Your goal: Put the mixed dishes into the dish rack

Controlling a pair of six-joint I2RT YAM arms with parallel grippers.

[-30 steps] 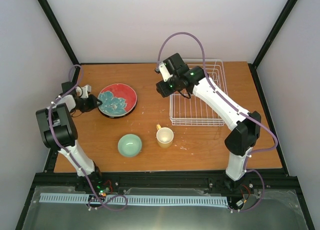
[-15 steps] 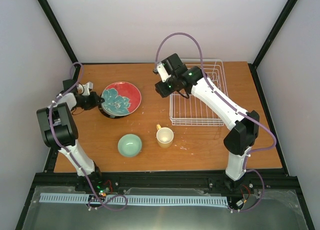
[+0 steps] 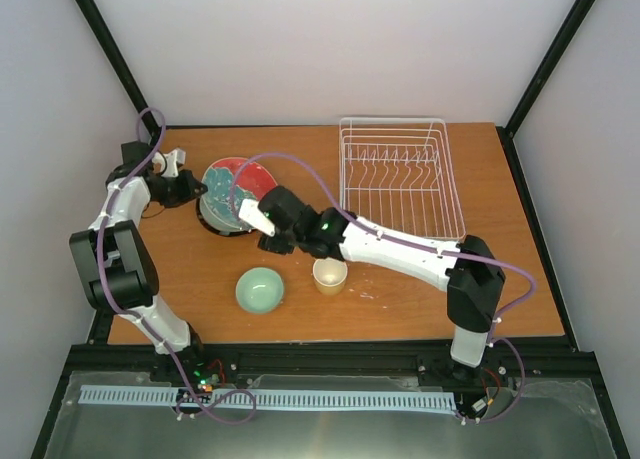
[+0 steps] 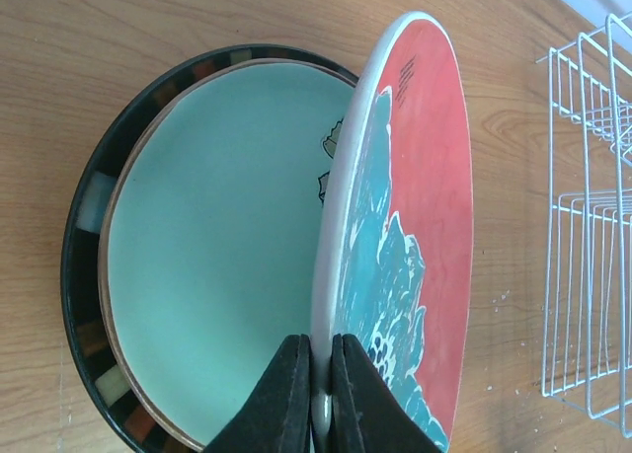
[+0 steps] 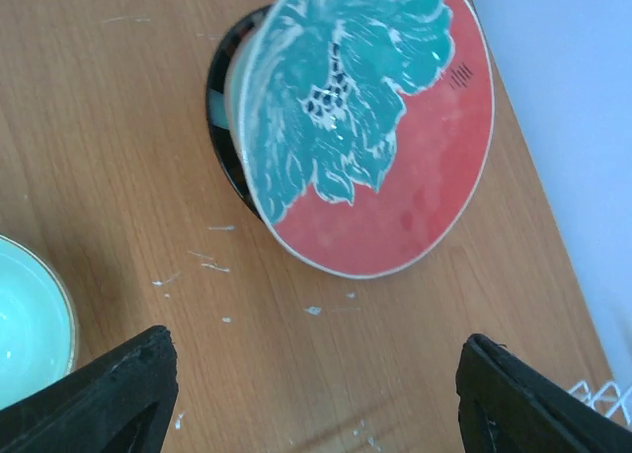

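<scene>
The right arm [image 3: 395,247] stretches across the worktop [image 3: 310,159], over the mug [image 3: 330,275]. Beyond it, bare worktop runs from plate [image 5: 365,127] to rack [image 3: 400,179].

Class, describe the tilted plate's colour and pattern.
The plate is red with a teal flower; clearest in right wrist view.

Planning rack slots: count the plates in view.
3: red flower plate, tilted up on edge in the left end effector; mint-green plate flat beneath it; larger black plate with a coloured-block rim under that. More may hide underneath.

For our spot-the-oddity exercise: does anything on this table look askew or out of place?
The red flower plate stands tilted on edge over the mint-green plate, its rim pinched by the left gripper. White flecks dot the wooden table.
</scene>
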